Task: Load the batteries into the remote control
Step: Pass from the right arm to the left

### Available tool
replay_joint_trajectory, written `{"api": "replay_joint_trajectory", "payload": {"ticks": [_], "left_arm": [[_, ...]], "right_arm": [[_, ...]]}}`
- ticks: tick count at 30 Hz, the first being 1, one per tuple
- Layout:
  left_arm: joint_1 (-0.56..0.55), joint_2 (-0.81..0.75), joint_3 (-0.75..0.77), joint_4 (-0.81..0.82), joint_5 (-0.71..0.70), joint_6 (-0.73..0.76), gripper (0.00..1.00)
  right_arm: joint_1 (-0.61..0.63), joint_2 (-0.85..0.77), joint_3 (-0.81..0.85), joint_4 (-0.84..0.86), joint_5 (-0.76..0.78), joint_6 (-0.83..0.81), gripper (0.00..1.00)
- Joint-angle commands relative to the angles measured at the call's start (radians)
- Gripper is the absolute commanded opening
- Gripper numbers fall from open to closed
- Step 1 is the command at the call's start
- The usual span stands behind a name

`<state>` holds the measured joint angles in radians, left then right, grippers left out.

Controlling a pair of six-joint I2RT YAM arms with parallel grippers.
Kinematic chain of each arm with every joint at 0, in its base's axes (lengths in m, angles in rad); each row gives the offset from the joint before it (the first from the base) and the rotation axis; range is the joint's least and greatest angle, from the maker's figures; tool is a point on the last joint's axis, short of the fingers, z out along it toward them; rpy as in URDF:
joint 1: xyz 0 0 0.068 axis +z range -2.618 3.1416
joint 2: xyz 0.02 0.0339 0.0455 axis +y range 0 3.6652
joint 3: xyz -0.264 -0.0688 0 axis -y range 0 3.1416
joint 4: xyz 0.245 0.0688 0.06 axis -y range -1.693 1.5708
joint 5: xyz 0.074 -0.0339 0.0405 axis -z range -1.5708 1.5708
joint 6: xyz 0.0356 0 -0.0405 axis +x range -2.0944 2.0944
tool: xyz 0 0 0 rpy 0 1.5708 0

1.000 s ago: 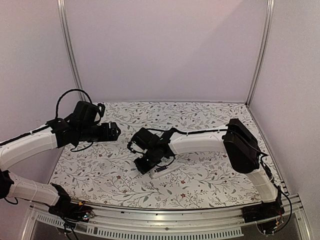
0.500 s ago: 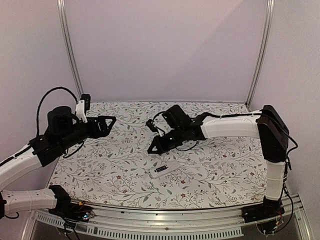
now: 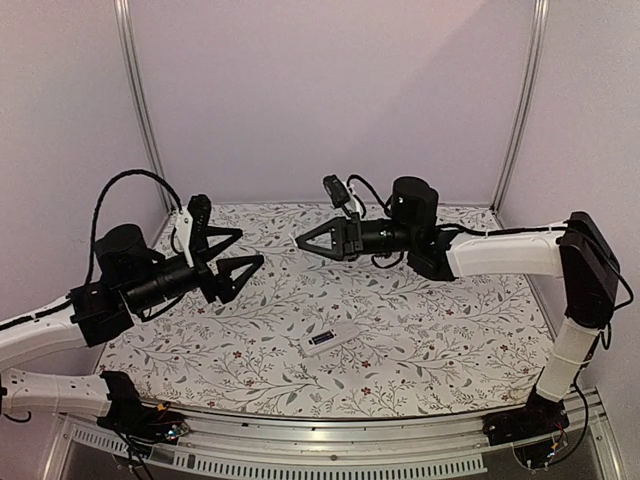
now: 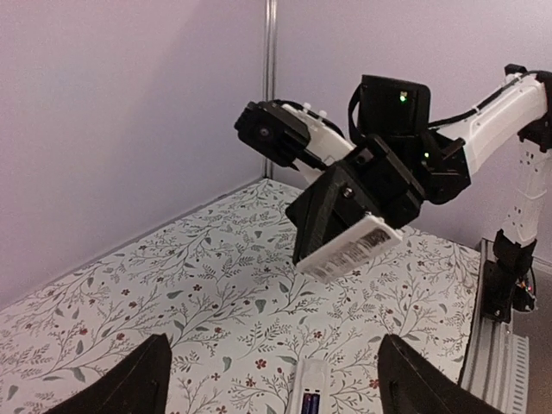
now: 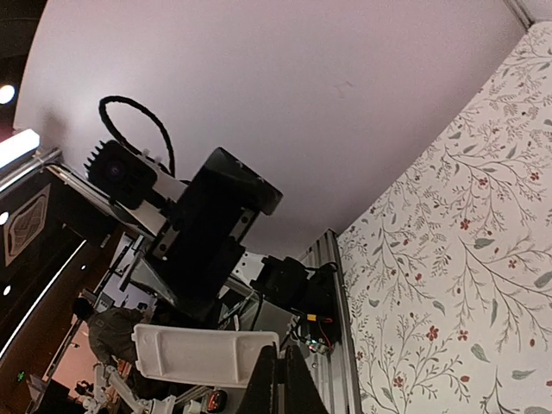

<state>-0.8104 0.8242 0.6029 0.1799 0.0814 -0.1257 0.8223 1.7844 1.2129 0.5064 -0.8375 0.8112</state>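
The remote control is a slim white bar lying on the floral table near the front middle. It also shows in the left wrist view with its back recess up and the batteries lying dark side by side inside it. My left gripper is open and empty, held above the table left of the remote; its jaws are spread wide. My right gripper is raised high at the back, shut on the small flat white cover piece, whose barcode label faces the left wrist camera.
The table has a floral cloth, with metal posts in its back corners and plain walls behind. A metal rail runs along the front edge. The right arm stretches across the back right.
My right gripper has lifted off the remote and swung up and back with the cover piece. My left gripper has swung toward the middle, its jaws still spread. The remote has stayed put.
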Motion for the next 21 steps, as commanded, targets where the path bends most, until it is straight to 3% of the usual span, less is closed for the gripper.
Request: {"api": "replay_joint_trajectory", "payload": {"ticks": [1, 3, 5, 13, 21], "left_arm": [[-0.128, 0.061, -0.014, 0.125, -0.012, 0.240, 0.82], [-0.170, 0.092, -0.004, 0.144, -0.039, 0.307, 0.82], [-0.202, 0.123, 0.016, 0.150, -0.074, 0.351, 0.82], [-0.260, 0.174, 0.065, 0.215, -0.219, 0.456, 0.83], [-0.276, 0.232, 0.102, 0.247, -0.223, 0.523, 0.72]], "right_arm": [[-0.006, 0.060, -0.028, 0.683, -0.091, 0.467, 0.00], [-0.008, 0.133, -0.012, 0.875, -0.076, 0.675, 0.00], [-0.005, 0.173, -0.018, 0.895, -0.067, 0.759, 0.00], [-0.003, 0.070, -0.071, 0.650, -0.074, 0.558, 0.00], [0.009, 0.089, -0.062, 0.666, -0.068, 0.573, 0.00]]}}
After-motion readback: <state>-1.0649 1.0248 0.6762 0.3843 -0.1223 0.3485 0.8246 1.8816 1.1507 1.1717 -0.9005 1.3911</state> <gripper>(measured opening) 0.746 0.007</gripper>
